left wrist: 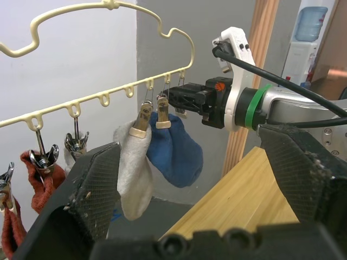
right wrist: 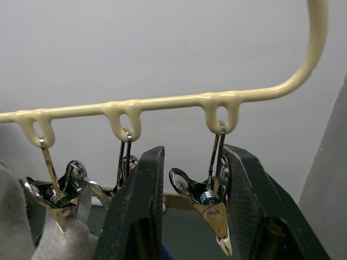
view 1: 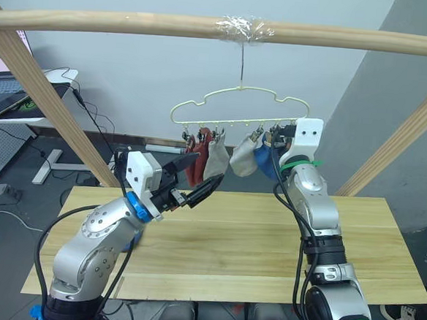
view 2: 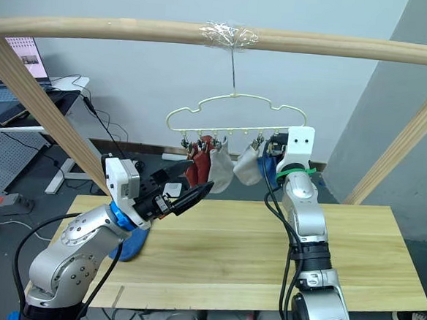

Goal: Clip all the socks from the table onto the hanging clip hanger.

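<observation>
At the clip hanger (view 1: 239,107), right pincer (right wrist: 187,216) straddles a clip (right wrist: 214,203).

The hanger (view 1: 239,110) hangs from the pole (view 1: 135,24) above the table's (view 1: 266,244) far edge. Five socks (view 1: 208,156) hang from its clips. One sock (view 2: 131,243) lies on the table at eight o'clock of the hanger.

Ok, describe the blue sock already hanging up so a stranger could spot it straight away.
Find the wooden pole overhead and the pale-yellow clip hanger hooked to it. The blue sock hangs near the end by the right gripper, beside a light grey sock; it is the one blue sock on the hanger.
</observation>
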